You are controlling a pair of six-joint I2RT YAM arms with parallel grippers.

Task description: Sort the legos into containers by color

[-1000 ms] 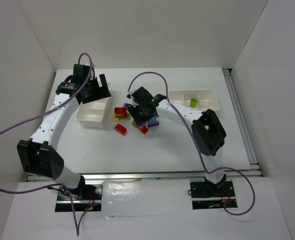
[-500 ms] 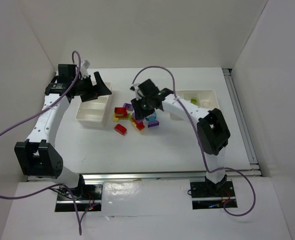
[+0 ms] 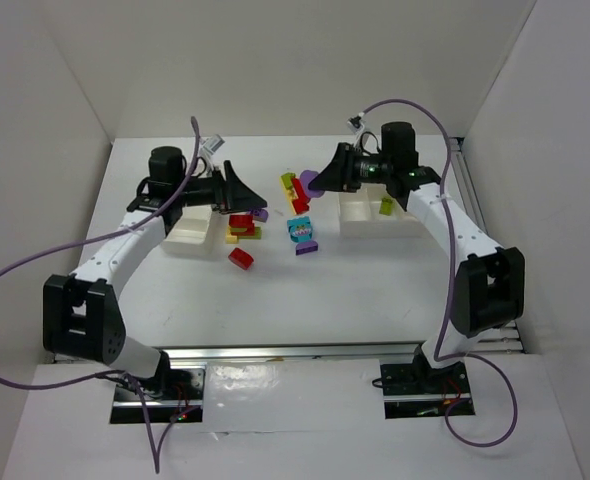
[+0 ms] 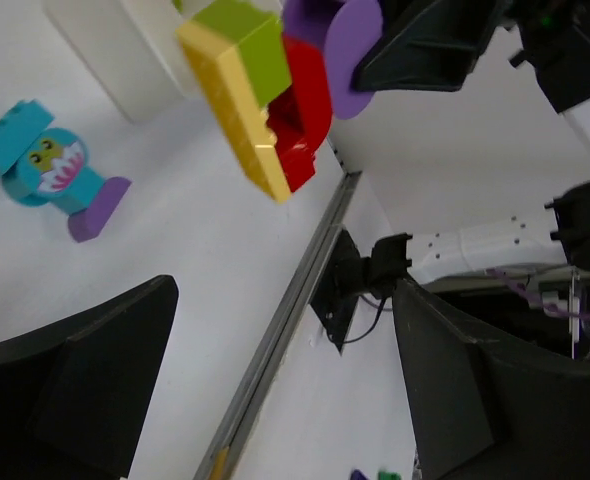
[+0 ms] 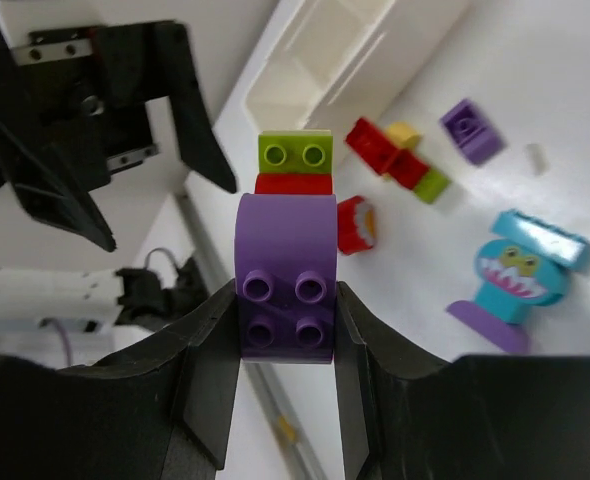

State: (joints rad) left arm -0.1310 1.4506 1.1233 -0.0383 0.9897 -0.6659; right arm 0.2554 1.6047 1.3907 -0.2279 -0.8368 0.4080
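Right arm (image 3: 445,215) stretched from right edge to upper centre of overhead view. Right gripper (image 3: 322,182) clamps purple brick (image 5: 285,270) aloft, with red, lime, yellow bricks (image 4: 265,100) stuck on. Left gripper (image 3: 243,190) faces it, jaws wide apart, holding nothing. Loose bricks (image 3: 241,228) lie centre, between 2 trays (image 3: 180,243).

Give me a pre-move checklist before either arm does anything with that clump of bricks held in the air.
1. Right gripper shut on purple brick: ok.
2. Held load is one colour: not ok; red brick, lime green brick and yellow brick are stuck to it.
3. Left gripper open and empty: ok.
4. Clump apart from left gripper's fingers: ok.
5. Which compartment of right tray takes purple: cannot tell.
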